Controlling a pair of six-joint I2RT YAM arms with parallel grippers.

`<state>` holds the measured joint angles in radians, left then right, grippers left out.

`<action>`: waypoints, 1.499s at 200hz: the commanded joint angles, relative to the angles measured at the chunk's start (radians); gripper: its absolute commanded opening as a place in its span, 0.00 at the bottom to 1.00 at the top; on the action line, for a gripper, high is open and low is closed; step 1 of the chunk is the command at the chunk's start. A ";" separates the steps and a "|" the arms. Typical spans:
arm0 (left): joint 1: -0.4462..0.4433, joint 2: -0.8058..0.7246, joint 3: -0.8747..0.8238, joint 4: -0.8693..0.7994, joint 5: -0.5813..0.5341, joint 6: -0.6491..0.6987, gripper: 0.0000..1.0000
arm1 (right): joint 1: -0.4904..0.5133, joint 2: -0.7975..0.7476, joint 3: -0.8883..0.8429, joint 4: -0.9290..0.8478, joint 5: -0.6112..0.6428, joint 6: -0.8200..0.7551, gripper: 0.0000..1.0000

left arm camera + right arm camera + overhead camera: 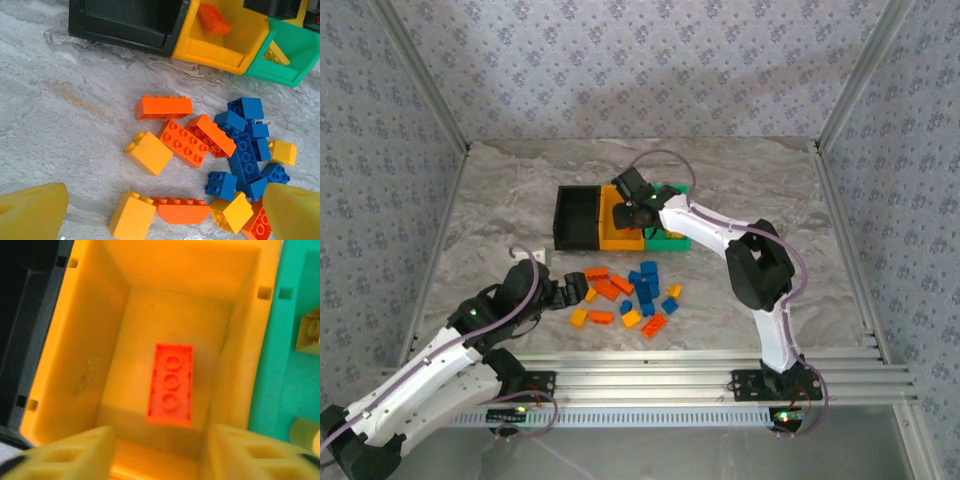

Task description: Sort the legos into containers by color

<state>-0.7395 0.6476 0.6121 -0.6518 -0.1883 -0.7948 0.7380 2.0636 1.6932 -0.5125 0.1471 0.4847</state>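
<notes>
- right arm [750,262] reaches forward from its base at the near edge, elbow bent high, forearm angled left toward the containers
- right gripper [638,208] hangs over the orange-yellow bin [617,236], pointing down into it
- right wrist view: right gripper [160,435] has its yellow fingers [70,455] spread apart with nothing between them, so it is open
- an orange-red brick [170,382] sits underside up inside the orange-yellow bin [65,340], below the fingers and not touching them
- left arm [440,350] lies low, stretched from the near left corner toward the loose legos [630,295]
- left gripper [575,290] is just beside the left edge of the pile
- left wrist view: left gripper [162,215] has its jaws wide open, one finger at each bottom corner, gripping nothing
- blue, orange-red and yellow-orange legos [200,160] lie bunched on the table [60,110] in front of it
- the three bins stand joined in a row past the pile: black bin [577,217], orange-yellow, green bin [672,240]
- hard to make out: the orange-red brick [212,17] is blurred in the left wrist view, so i cannot tell whether it is resting or in mid air
- black bin [125,22] interior is too dark to read
- yellow brick [310,332] in the green bin [280,365] is cut off at the frame edge
- in the top view the right gripper covers part of the orange-yellow bin
</notes>
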 commanded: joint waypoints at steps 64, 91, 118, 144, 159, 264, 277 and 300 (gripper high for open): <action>0.006 0.103 0.036 0.042 0.061 0.107 0.99 | 0.040 -0.285 -0.235 0.140 0.016 0.059 0.76; -0.003 0.285 0.065 0.094 0.061 0.153 0.99 | 0.046 -0.417 -0.425 0.202 0.017 0.103 0.76; -0.022 0.444 0.091 0.176 -0.008 0.189 1.00 | 0.050 -0.519 -0.565 0.218 0.040 0.123 0.77; -0.024 0.520 0.101 0.283 -0.044 0.247 1.00 | 0.048 -0.581 -0.631 0.221 0.059 0.124 0.78; -0.023 0.570 0.116 0.311 -0.070 0.271 0.99 | 0.048 -0.604 -0.654 0.220 0.067 0.127 0.78; 0.038 0.834 0.154 0.400 -0.082 0.276 0.97 | 0.031 -0.696 -0.718 0.225 0.090 0.124 0.79; 0.048 0.832 0.128 0.422 -0.073 0.270 0.95 | 0.026 -0.698 -0.724 0.229 0.088 0.124 0.80; 0.055 0.846 0.104 0.458 -0.046 0.263 0.89 | 0.023 -0.700 -0.733 0.236 0.087 0.129 0.80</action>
<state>-0.6926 1.4815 0.7456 -0.2344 -0.2504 -0.5190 0.7673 1.3853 0.9764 -0.2863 0.2134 0.5953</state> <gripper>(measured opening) 0.917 0.797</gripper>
